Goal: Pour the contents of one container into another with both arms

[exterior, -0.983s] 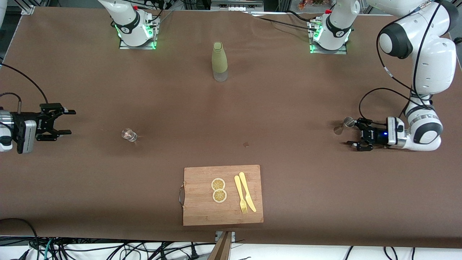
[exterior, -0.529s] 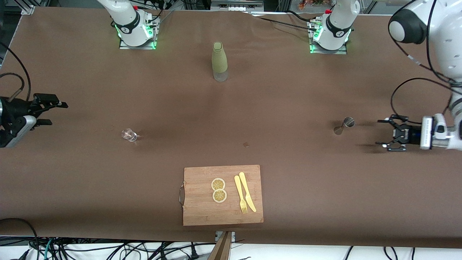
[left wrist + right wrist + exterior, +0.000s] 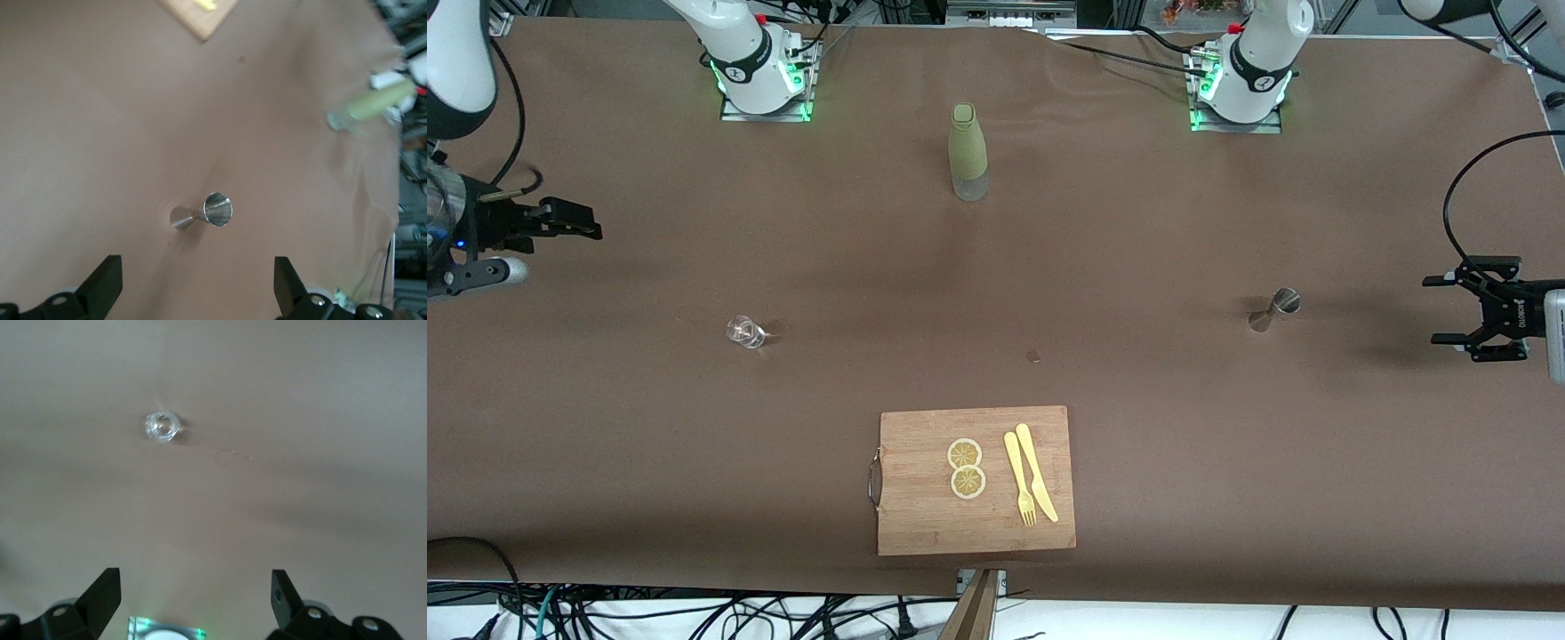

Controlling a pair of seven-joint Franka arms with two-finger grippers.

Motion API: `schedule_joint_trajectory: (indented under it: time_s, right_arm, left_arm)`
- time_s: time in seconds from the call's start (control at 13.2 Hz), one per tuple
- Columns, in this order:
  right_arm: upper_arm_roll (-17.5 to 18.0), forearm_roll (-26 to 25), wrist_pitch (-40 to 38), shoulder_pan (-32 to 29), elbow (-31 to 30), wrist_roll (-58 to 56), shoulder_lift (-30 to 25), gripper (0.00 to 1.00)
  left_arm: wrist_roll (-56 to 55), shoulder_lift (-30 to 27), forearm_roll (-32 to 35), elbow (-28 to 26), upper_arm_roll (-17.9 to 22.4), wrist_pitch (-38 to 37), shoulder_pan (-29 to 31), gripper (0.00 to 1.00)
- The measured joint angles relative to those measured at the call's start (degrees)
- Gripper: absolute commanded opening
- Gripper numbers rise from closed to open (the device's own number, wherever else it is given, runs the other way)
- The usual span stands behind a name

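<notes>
With both white arms at the table ends | left hand (image 3: 1449, 309) apart | right hand (image 3: 560, 238) apart

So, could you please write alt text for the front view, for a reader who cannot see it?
Two robot arms hold open, empty grippers at either end of a brown table: the left gripper near a metal measuring cup, the right gripper near a small glass. A green bottle stands between the arm bases. Nearest the camera, a cutting board carries lemon slices, a fork and a knife.
</notes>
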Motion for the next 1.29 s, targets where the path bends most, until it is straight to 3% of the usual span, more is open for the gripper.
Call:
schedule_joint_trajectory:
  time_s: [0.15, 0.3, 0.45, 0.68, 0.98, 1.29]
  right_arm:
    - [0.1, -0.3, 2.1, 0.0, -5.5, 6.6, -4.9, 1.0]
    - [0.3, -0.3, 3.0, 0.0, -7.3, 9.9, -7.8, 1.0]
    - [0.5, -0.3, 3.9, 0.0, -7.2, 10.8, -8.4, 1.0]
    - [0.5, -0.4, 4.5, -0.1, -4.5, 11.2, -7.4, 1.0]
    - [0.5, -0.4, 3.4, -0.1, -1.5, 11.7, -5.7, 1.0]
    - [0.5, -0.4, 3.1, -0.1, -1.4, 12.3, -5.5, 1.0]
  left_arm:
    - [-12.3, -3.4, 3.9, 0.0, -0.4, 1.5, -3.4, 1.0]
    - [-25.2, -6.9, 9.2, 0.1, -3.8, 4.0, -5.2, 1.0]
    - [-36.2, -10.7, 16.8, 0.1, -9.1, 7.7, -6.2, 1.0]
    - [-41.8, -15.0, 27.7, 0.0, -14.0, 13.7, -7.7, 1.0]
    - [-44.9, -17.6, 30.8, -0.6, -14.6, 19.4, -7.6, 1.0]
    - [-64.6, -20.4, 30.9, -1.8, -17.7, 14.8, -7.6, 1.0]
